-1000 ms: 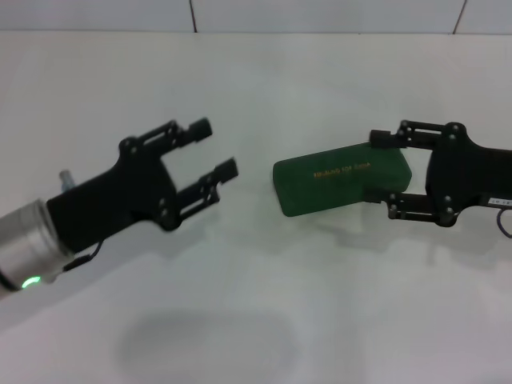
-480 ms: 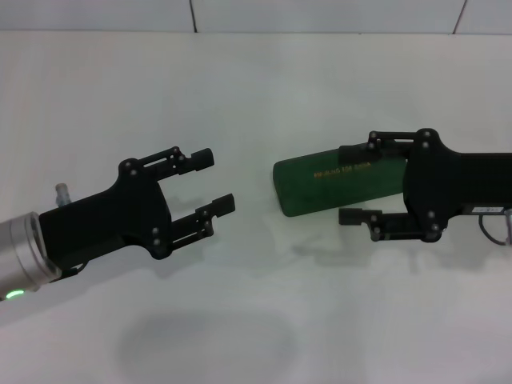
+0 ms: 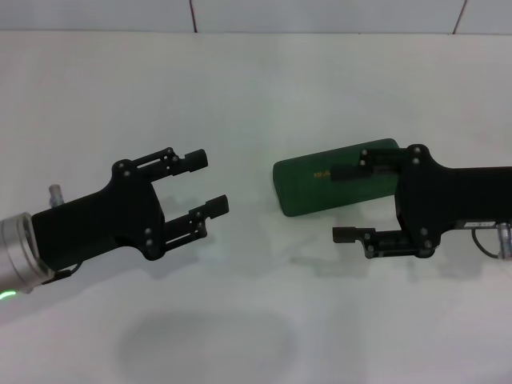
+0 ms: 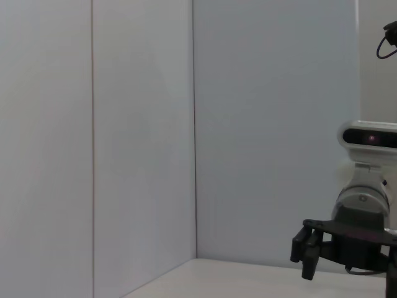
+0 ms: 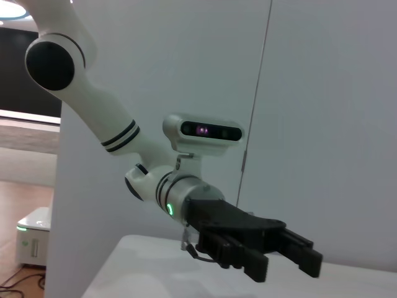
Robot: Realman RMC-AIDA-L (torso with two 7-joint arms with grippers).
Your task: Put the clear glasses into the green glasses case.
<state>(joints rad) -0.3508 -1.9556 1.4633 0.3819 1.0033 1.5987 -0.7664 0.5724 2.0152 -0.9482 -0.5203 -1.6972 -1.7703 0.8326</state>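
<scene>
The green glasses case (image 3: 336,178) lies shut on the white bench (image 3: 256,88), right of centre in the head view. The right gripper (image 3: 344,203) is over its right end with jaws open. The left gripper (image 3: 206,182), centre-left, is open and empty.

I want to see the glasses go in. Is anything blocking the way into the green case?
Yes: the green glasses case is shut, so its own lid blocks the inside. The right gripper, open, hovers above the case's right end. The left gripper is open and apart from it. No clear glasses are visible.
</scene>
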